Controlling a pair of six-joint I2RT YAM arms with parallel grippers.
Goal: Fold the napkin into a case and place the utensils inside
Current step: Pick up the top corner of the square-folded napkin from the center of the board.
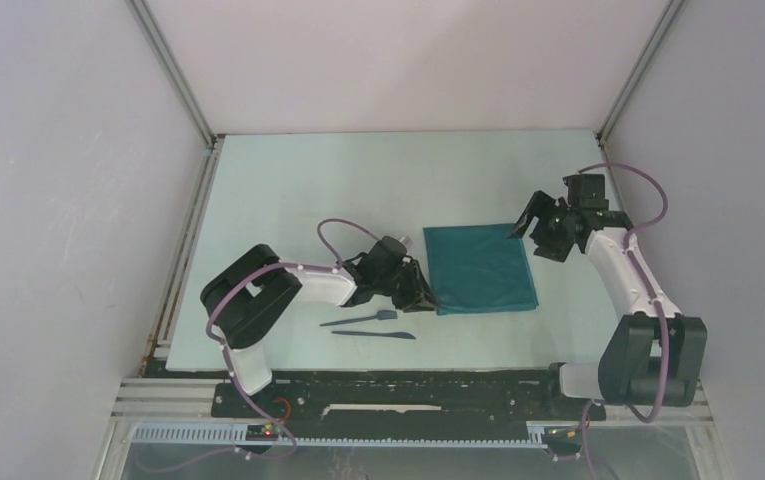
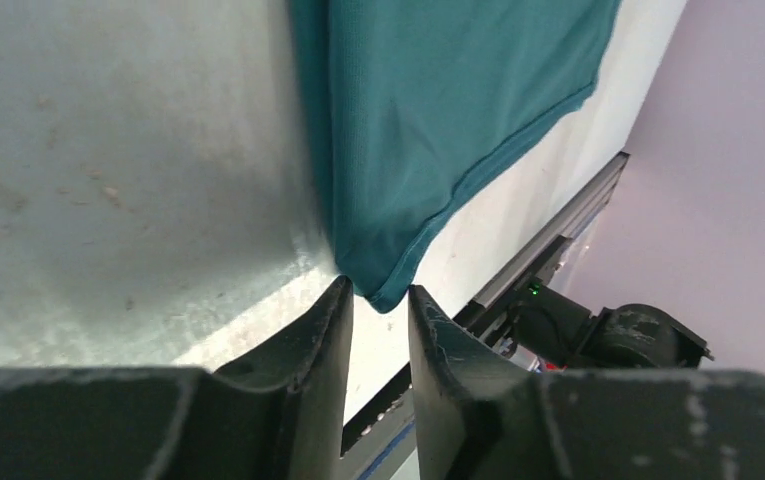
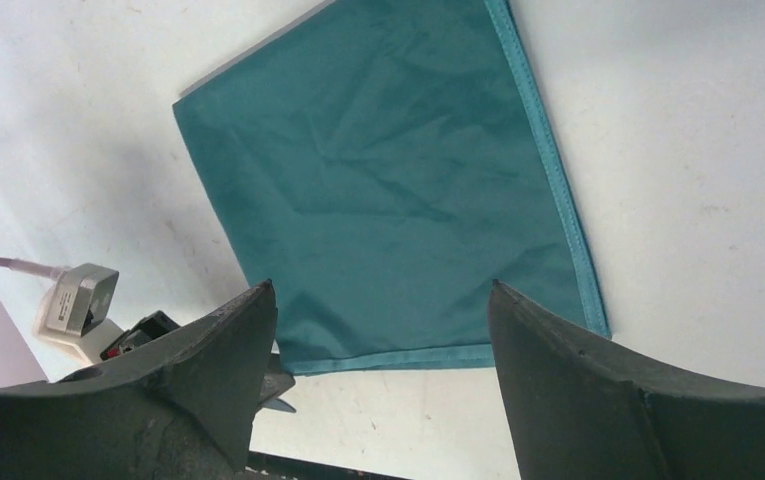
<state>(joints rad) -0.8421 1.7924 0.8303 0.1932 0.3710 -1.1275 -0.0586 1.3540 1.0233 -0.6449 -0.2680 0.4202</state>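
Observation:
The napkin [image 1: 481, 268] is a dark teal cloth lying flat on the table as a folded, roughly square piece. My left gripper [image 1: 426, 298] is low at its near left corner. In the left wrist view the jaws [image 2: 380, 295] stand a narrow gap apart with the corner of the cloth [image 2: 438, 110] between the tips. My right gripper [image 1: 530, 232] is wide open and empty above the napkin's far right corner; the right wrist view looks down on the cloth [image 3: 388, 190] between its fingers. The fork [image 1: 360, 319] and knife [image 1: 373, 334] lie side by side on the table, near and left of the napkin.
The pale table [image 1: 288, 200] is boxed in by grey walls with metal posts at the back corners. A black and metal rail [image 1: 408, 385] runs along the near edge, with both arm bases on it. The left arm's white camera box [image 3: 78, 300] shows in the right wrist view.

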